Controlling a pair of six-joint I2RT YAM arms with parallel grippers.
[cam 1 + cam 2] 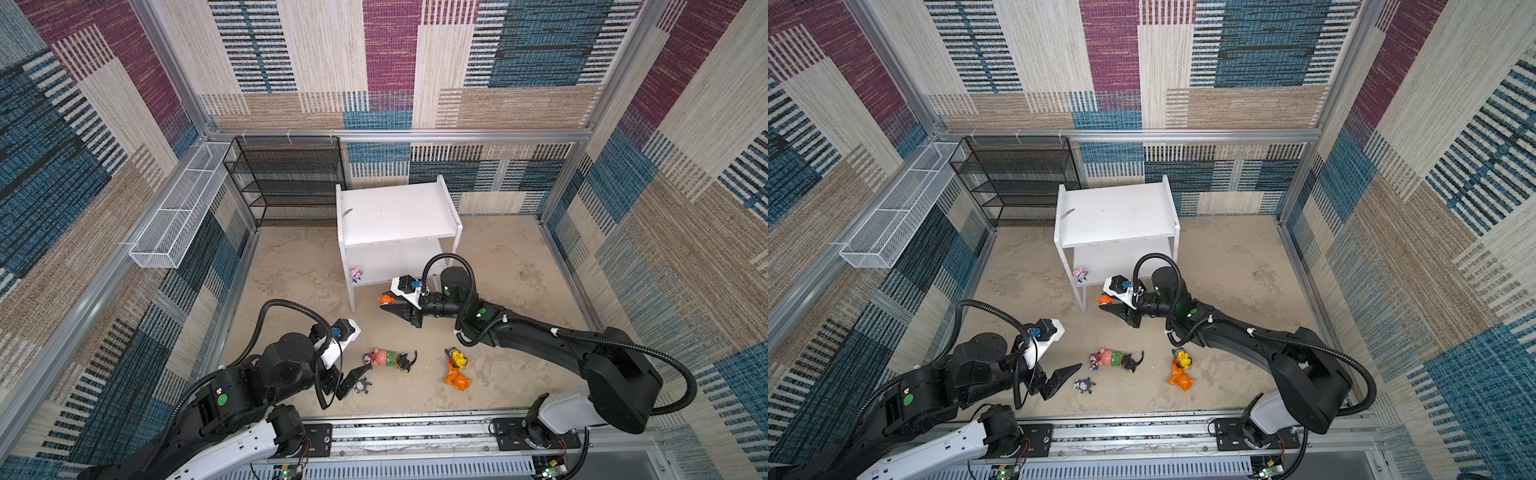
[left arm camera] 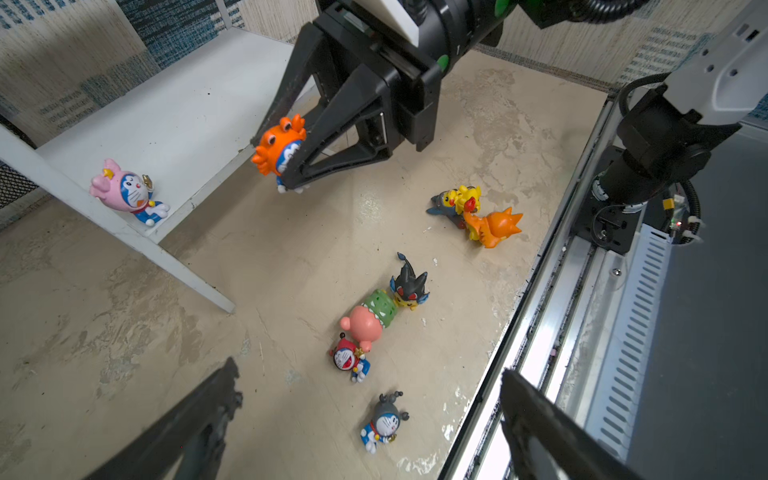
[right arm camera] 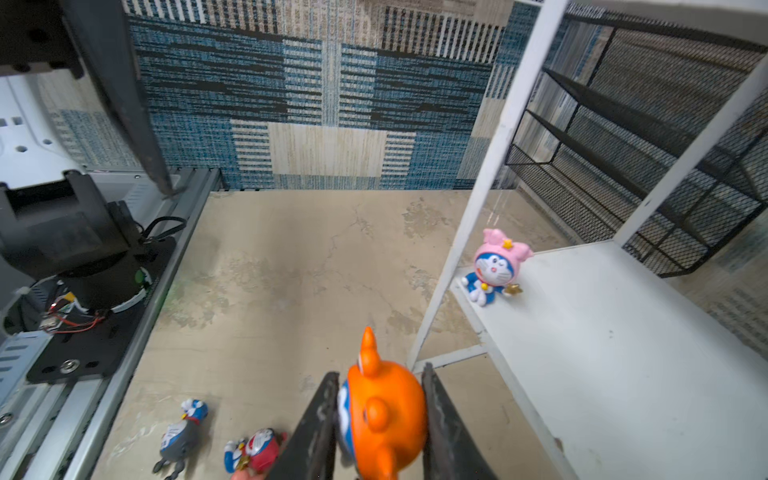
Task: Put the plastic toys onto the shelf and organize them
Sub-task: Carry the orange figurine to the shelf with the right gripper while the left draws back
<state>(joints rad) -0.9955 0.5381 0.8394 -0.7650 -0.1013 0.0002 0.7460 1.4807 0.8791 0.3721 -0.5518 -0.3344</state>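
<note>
Orange crab-hooded toy: smooth plastic, glossy highlights are noted. Shelf: white boards, matt, scuffed and speckled. Black rack, upper left of frame: fine metal mesh, matt. White basket: wire mesh. Floor: beige, mottled, matt. Walls: a woven cloth texture is seen. Frame rail: brushed metal.

No text, label, brand or number can be read in any view. Faint print-like marks on the wall fabric, seen from the left wrist, are too blurred to read.
</note>
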